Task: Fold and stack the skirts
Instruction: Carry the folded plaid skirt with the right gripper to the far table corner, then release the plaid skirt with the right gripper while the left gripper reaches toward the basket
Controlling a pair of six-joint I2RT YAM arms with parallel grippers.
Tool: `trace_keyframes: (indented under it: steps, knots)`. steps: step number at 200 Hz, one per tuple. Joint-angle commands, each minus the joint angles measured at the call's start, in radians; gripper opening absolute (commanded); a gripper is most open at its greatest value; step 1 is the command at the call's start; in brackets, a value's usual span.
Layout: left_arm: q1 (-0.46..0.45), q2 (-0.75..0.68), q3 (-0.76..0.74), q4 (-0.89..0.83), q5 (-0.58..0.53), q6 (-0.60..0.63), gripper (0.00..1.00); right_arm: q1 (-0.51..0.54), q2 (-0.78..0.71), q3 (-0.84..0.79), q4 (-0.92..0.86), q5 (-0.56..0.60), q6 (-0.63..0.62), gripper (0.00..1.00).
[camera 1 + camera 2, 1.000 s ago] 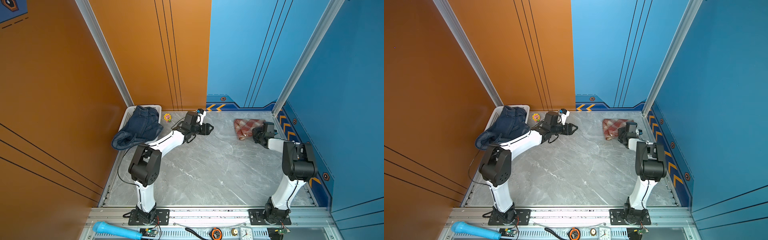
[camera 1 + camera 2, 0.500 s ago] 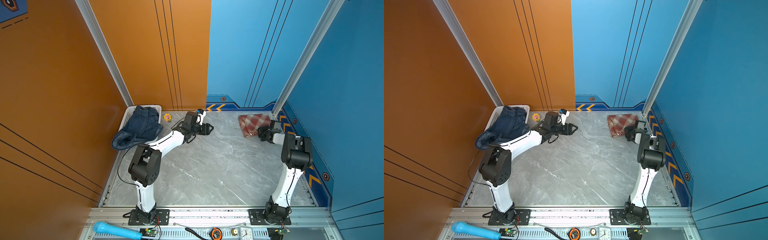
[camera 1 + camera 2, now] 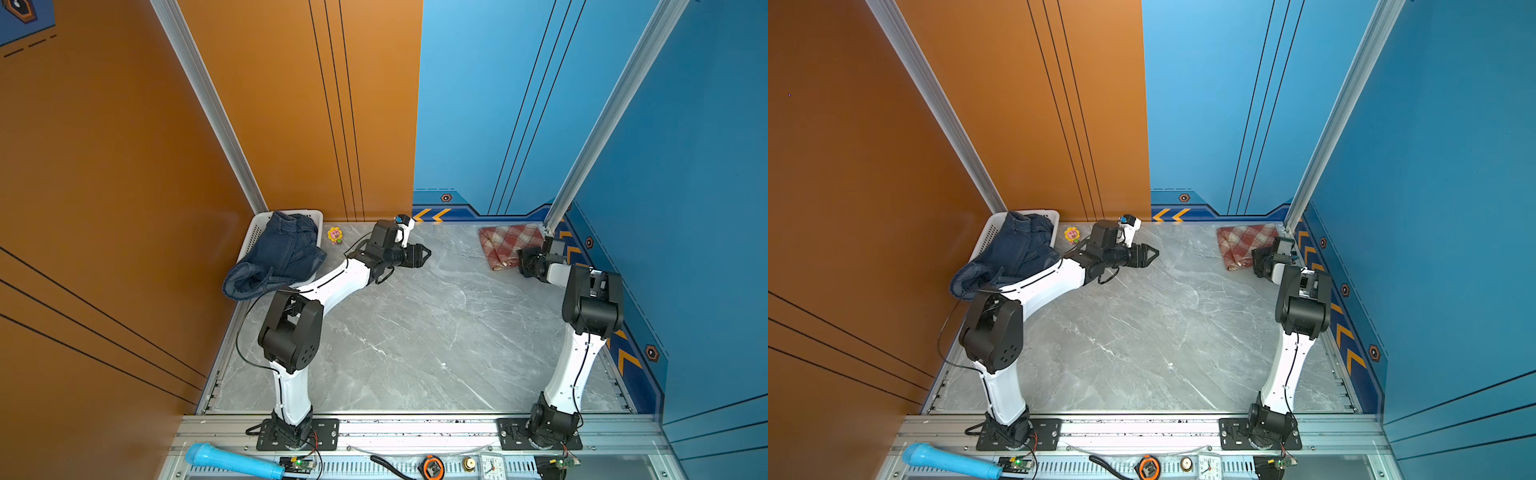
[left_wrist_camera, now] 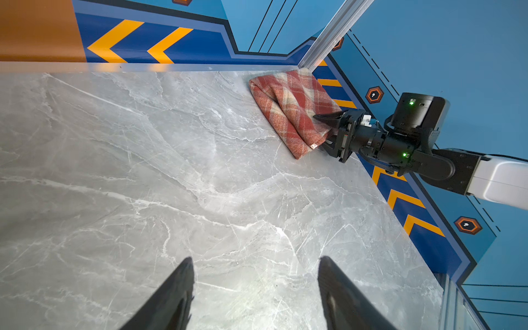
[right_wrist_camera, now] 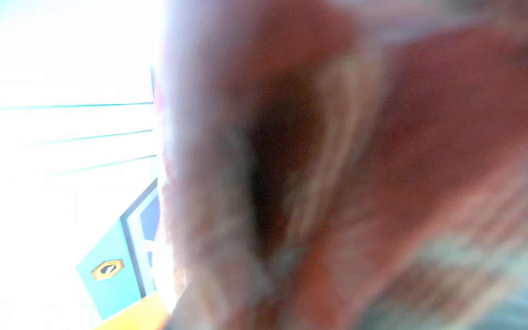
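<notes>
1. Two things differ from a second ago. The plaid skirt [image 3: 509, 245] has gone from open tabletop into the far corner at 1 o'clock, against the aluminium post [image 3: 582, 166]. The right arm [image 3: 592, 307] has swung out toward the blue wall [image 3: 685, 208]. The left arm [image 3: 332, 282] sits where it was, with its jaws a little wider.
2. On the right gripper [image 4: 324, 132] I see the jaws parted around the skirt's near edge. In the left wrist view the upper finger [image 4: 328, 117] lies on the cloth and the other is down by the table. Whether they press it I cannot tell. My right wrist view is mostly blurred red cloth close to the lens.
3. The left gripper [image 3: 419, 254] has its jaws spread wide with nothing between them. It hangs over bare table near 11 o'clock.
4. The denim skirts [image 3: 286, 253] lie heaped in the white basket [image 3: 286, 212] at 10 o'clock and spill over its near rim.
5. The table [image 3: 415, 340] is grey marble. A flower toy [image 3: 335, 235] sits just beside the basket. An orange wall [image 3: 124, 166] runs from 9 to 12 o'clock and the blue wall from 12 to 3. At 6 o'clock the front rail carries a blue microphone [image 3: 232, 461] and a small clock [image 3: 492, 465].
</notes>
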Motion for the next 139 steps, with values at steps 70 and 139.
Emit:
trace_keyframes:
  steps: [70, 139]
  knots:
    - [0.060, -0.126, 0.015, -0.195, -0.271, 0.083, 0.98, -0.013, -0.392, -0.240, -0.148, 0.188, -0.278, 1.00]
    - [0.114, -0.204, 0.066, -0.470, -0.502, 0.116, 0.98, 0.239, -0.677, -0.366, -0.263, 0.493, -0.644, 1.00]
